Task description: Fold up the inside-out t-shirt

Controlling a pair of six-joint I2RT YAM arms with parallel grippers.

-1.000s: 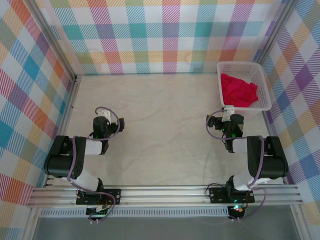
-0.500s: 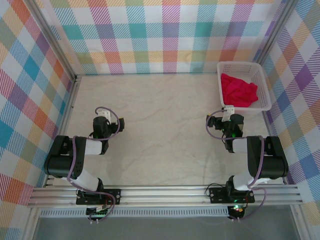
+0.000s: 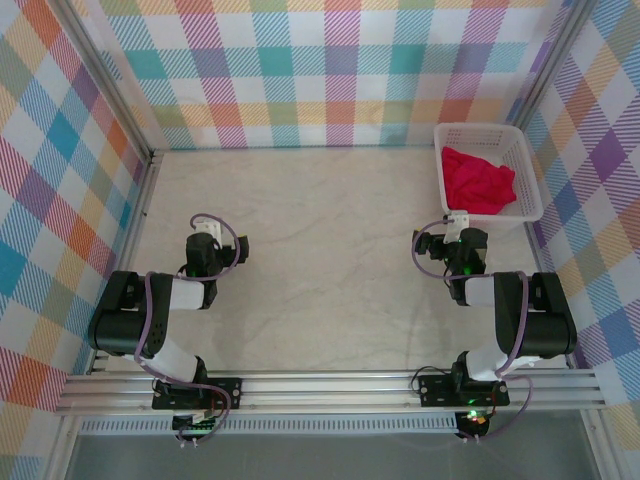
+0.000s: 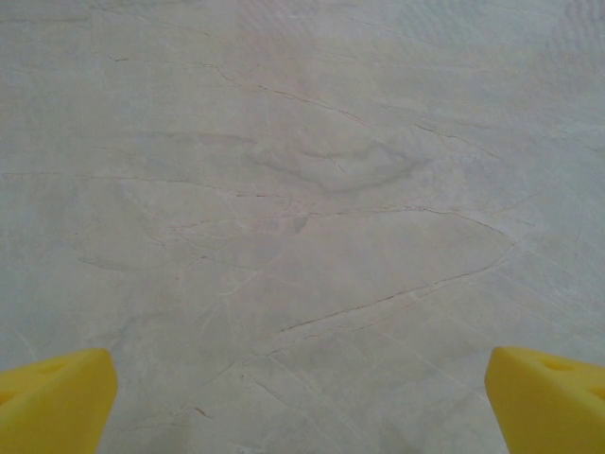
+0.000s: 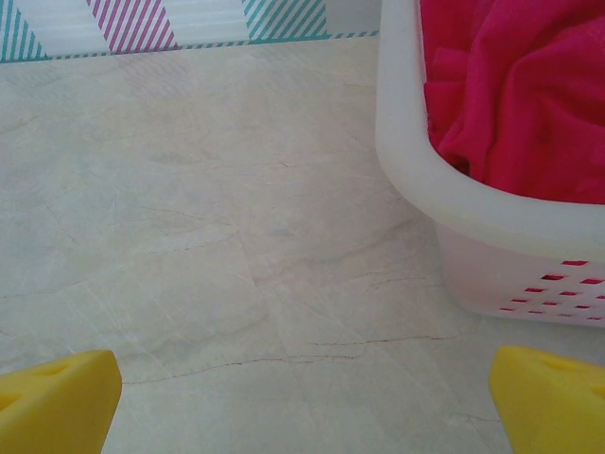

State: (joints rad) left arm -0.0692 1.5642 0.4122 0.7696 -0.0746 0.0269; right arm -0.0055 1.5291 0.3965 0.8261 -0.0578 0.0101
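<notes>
On the pale table (image 3: 330,250), your t-shirt (image 3: 478,180) lies bunched in the basket (image 5: 402,123), just ahead of your right gripper (image 5: 302,402). The left gripper (image 4: 302,397) is far away. Both stand wide open.

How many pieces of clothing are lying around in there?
1: a red t-shirt, bunched up inside the white basket in the far right corner. Another piece could be hidden under the heap.
</notes>
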